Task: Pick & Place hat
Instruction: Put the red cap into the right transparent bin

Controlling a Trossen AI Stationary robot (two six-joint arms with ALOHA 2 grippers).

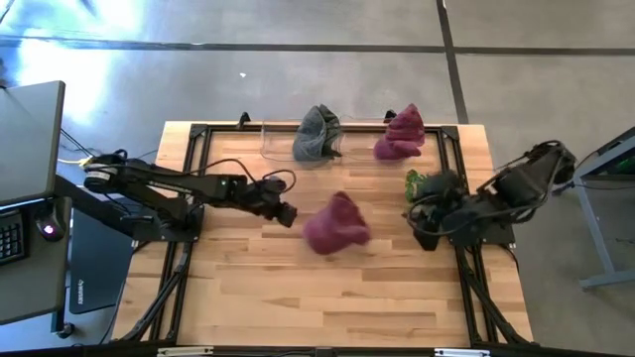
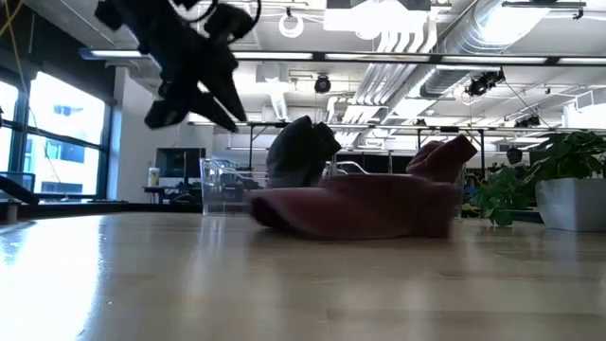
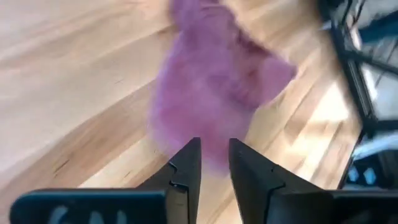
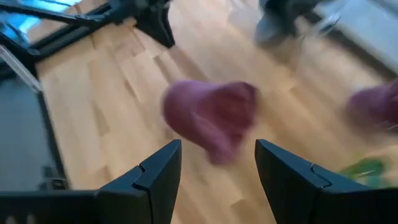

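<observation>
A maroon hat (image 1: 337,224) (image 2: 360,208) lies slumped on the wooden table near its middle. My left gripper (image 1: 288,213) (image 2: 194,118) hangs above the table just left of the hat, open by a narrow gap, touching nothing. In the left wrist view that gripper (image 3: 214,149) points at the hat (image 3: 211,87). My right gripper (image 1: 422,226) (image 4: 217,152) is right of the hat, half open, with the hat (image 4: 211,115) ahead of its fingers.
At the far edge a grey hat (image 1: 317,134) (image 2: 301,152) sits by a clear container (image 1: 273,139) (image 2: 222,185), with a second maroon hat (image 1: 400,134) (image 2: 445,152) to its right. A green plant (image 1: 417,181) (image 2: 559,185) stands near the right arm. Bare wood stretches toward the near edge.
</observation>
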